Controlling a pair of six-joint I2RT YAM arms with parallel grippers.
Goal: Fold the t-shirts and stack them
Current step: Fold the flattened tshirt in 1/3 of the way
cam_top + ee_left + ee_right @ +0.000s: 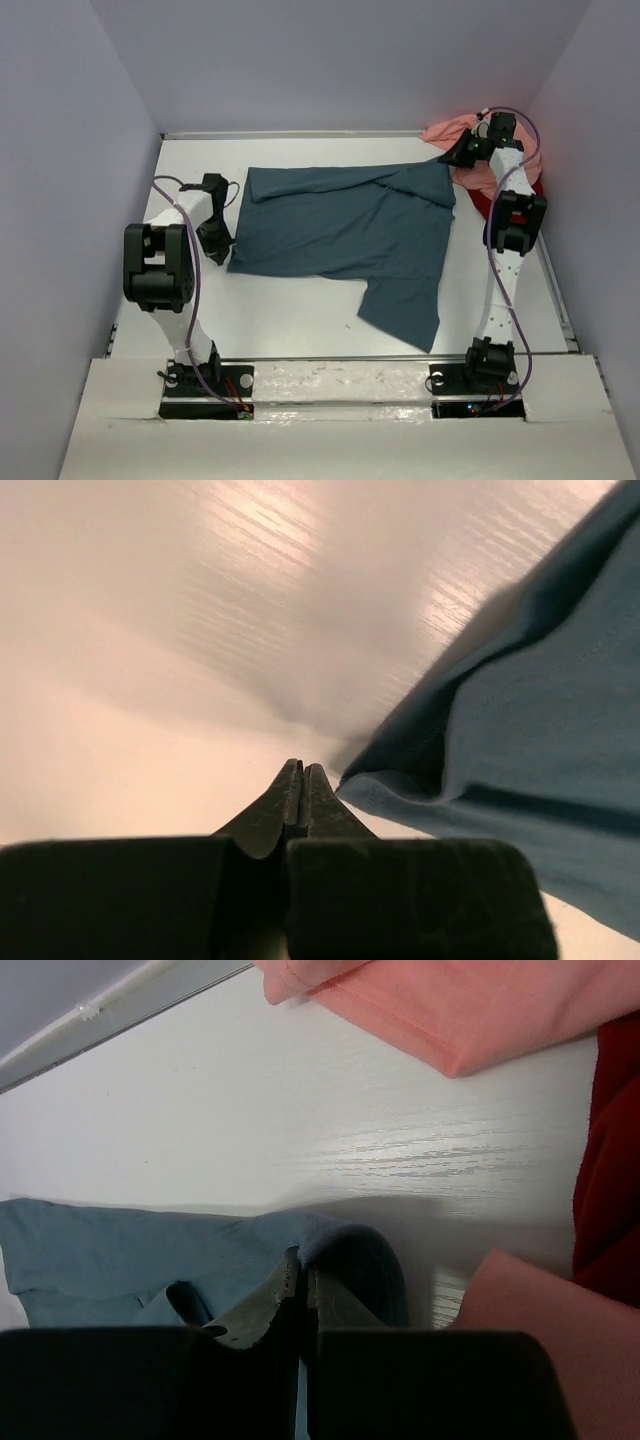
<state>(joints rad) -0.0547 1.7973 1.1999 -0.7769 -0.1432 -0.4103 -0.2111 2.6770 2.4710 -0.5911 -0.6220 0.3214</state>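
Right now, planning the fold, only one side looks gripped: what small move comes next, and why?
Probably open the left gripper and nudge it onto the teal shirt edge: it is shut on nothing beside the hem, while the right gripper seems to pinch the far corner.

Overhead, 2 wrist close-ups, teal shirt (350,225) shared

White table (290,325) enclosed by pale lavender walls (340,60).

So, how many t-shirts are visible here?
3: teal-blue t-shirt spread at the centre; salmon pink t-shirt in the far right corner; red t-shirt beside it, partly hidden. More may lie underneath.
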